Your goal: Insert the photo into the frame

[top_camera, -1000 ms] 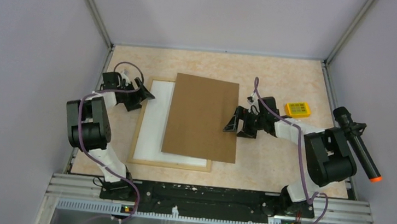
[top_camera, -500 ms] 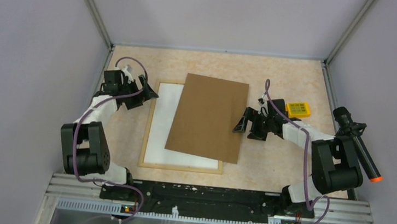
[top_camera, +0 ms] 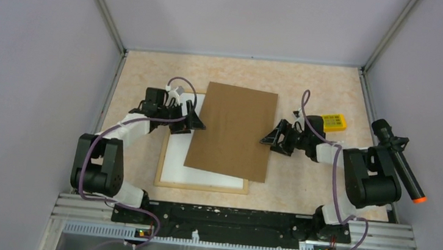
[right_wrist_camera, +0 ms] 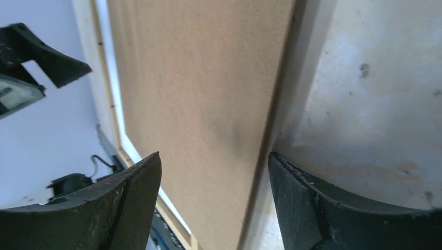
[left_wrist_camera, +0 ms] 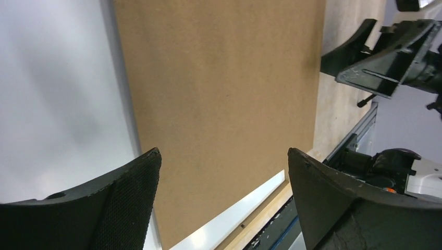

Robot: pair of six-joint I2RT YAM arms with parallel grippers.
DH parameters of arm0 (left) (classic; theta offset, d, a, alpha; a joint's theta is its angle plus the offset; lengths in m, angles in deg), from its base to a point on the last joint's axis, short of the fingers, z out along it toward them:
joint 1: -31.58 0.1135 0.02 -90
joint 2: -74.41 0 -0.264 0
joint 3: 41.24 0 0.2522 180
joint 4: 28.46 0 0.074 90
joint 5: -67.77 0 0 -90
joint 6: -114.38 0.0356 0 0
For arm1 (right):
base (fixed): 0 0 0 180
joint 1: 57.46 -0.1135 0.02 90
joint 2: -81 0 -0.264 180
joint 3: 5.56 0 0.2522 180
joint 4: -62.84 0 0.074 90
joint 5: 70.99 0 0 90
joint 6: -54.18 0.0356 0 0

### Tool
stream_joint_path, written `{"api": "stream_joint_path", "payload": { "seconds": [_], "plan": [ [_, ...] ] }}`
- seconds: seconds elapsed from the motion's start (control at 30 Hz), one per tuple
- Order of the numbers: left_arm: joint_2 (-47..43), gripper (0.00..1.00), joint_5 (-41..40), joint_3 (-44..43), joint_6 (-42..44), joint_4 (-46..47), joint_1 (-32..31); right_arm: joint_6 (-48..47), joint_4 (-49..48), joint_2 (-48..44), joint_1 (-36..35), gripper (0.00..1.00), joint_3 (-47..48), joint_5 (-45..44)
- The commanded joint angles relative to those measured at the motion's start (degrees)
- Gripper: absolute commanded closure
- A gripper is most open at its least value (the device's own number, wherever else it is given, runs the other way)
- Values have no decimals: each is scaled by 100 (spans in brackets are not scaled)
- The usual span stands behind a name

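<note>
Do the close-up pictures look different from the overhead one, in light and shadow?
Top view: even light, soft shadows. Left wrist view: the white sheet washes out, the left tool shows as dark silhouettes. Right wrist view: the brown board throws a shadow strip onto the table.

Top view: high, behind the bases, facing down on the whole table point(top_camera: 333, 87). Left wrist: close above board point(left_wrist_camera: 219, 94), right gripper point(left_wrist_camera: 344, 62) ahead. Right wrist: close, opposite, left gripper point(right_wrist_camera: 31, 78) ahead. Board shared by all.

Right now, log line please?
left hand: open, board left edge | right hand: open, board right edge | board: skewed across frame
</note>
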Motion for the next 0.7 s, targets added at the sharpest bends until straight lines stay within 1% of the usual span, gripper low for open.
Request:
{"api": "stream_joint_path", "payload": {
  "seconds": [0.0, 0.13, 0.27, 0.33, 0.4, 0.43, 0.47, 0.5, 0.6, 0.67],
  "plan": [
    [-383, 5, 385, -337, 261, 16, 11, 819, -1710, 339, 26, 27, -331, 245],
    [-518, 3, 301, -798, 548, -375, 37, 1518, -2788, 617, -6, 35, -620, 215],
    [-566, 3, 404, -1225, 448, -441, 34, 1582, -2964, 806, -83, 43, -620, -52],
    [-616, 3, 581, -1359, 232, -239, 2, 1612, -3100, 936, -117, 48, -606, -78],
    [-678, 2, 642, -1489, 32, 12, -59, 1666, -3337, 1033, -123, 58, -667, -73],
    [-687, 2, 612, -1564, -52, 92, -81, 1682, -3390, 1042, -123, 65, -690, -88],
    [-683, 1, 569, -1639, -138, 154, -95, 1679, -3376, 1031, -123, 77, -698, -106],
    [-660, 1, 526, -1699, -159, 223, -94, 1677, -3385, 1008, -126, 85, -701, -113],
    [-509, 1, 238, -1814, -90, 334, -88, 1636, -3236, 783, -126, 97, -642, 18],
    [-371, 1, 81, -1914, 33, 269, -70, 1531, -2959, 540, -126, 100, -565, 171]
  ]
}}
